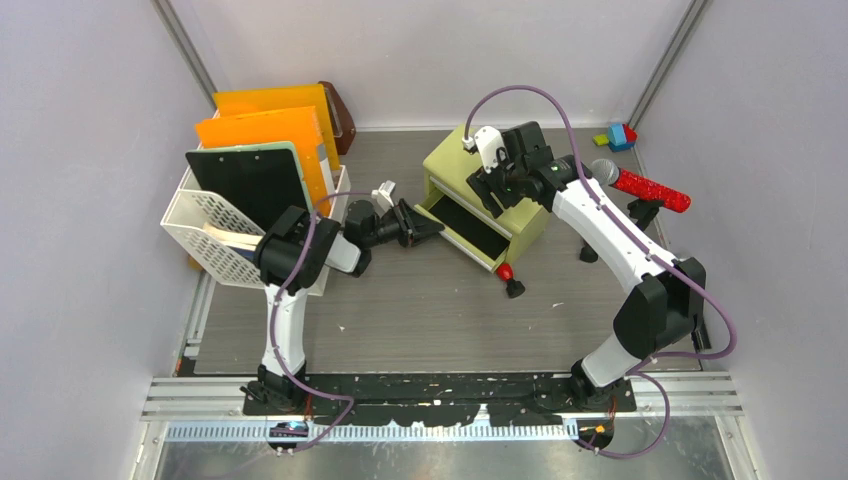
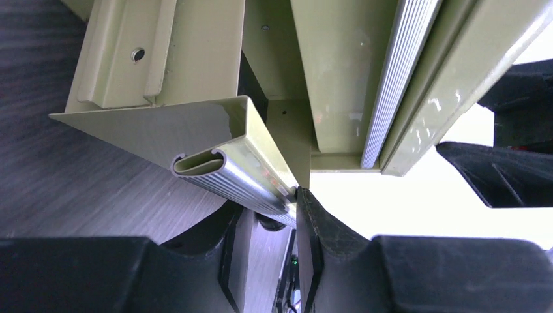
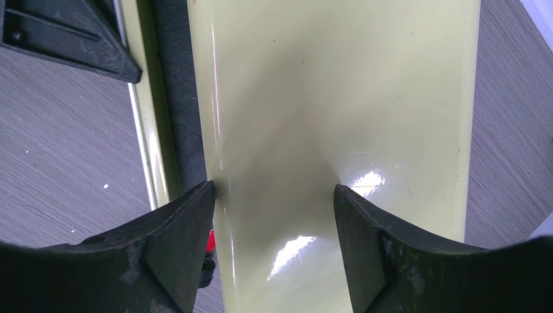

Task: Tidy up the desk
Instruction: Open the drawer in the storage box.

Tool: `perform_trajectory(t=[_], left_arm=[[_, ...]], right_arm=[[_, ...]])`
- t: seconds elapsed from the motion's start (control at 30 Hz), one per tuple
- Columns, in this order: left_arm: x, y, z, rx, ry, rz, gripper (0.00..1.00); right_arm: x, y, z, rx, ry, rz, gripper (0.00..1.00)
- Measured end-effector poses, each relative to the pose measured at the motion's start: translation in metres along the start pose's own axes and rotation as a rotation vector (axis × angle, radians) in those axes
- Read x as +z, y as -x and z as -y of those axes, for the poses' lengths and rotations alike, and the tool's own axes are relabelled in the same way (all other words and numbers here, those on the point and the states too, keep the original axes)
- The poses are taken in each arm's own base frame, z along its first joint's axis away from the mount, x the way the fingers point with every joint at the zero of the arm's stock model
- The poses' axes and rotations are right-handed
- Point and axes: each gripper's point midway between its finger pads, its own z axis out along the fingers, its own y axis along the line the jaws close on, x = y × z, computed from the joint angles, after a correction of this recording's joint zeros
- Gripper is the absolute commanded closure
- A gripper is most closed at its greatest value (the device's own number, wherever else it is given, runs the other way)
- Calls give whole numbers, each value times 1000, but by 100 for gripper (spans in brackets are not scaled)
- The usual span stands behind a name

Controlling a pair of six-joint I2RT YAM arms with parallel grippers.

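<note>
The dark wood-grain bench (image 1: 400,320) fills the middle of the overhead view, with a black perforated rail (image 1: 440,385) along its near edge, where both arms are bolted. A yellow-green cabinet (image 1: 447,160) stands on the far middle of the bench, and its drawer (image 1: 470,232) is pulled partly out towards the near left. The left claw (image 2: 277,207) reaches in from the left, low over the bench, and is clenched on the ribbed lip (image 2: 228,168) at the drawer's front edge. The lip runs into the narrow gap between its fingers. Bare wood grain shows just below and to the left of that grip. The right claw (image 3: 272,195) is above the cabinet with its fingers released and set wide apart over the smooth top, grasping nothing. Whether they touch the top cannot be told. The cabinet sits between this claw and the bench, which shows on either side of it. At the bench's far left a white basket (image 1: 205,235) holds a dark clipboard (image 1: 250,180) and orange folders (image 1: 270,125). A red microphone (image 1: 650,188) lies near the right edge.
</note>
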Motion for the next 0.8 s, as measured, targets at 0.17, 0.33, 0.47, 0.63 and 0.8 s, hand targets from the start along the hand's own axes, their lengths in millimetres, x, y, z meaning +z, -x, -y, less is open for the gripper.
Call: perform_trajectory(t=[0.17,0.33,0.47,0.63,0.8], left_arm=[[-14,-9,0,9,34,-4,88],[-22,-13,-1,5,53,-6,79],[-24,-14,-1,15,62,-9,62],[-26,-22,-8,56,92,-48,44],[-29,-32,-18,85,162,-116,33]], right_arm=[[0,0,0,0,1,5,28],[-1,0,0,1,0,6,28],[-5,-3,0,4,0,2,26],[-17,-15,-1,15,3,-23,22],[-36,-21,-3,37,-5,-15,10]])
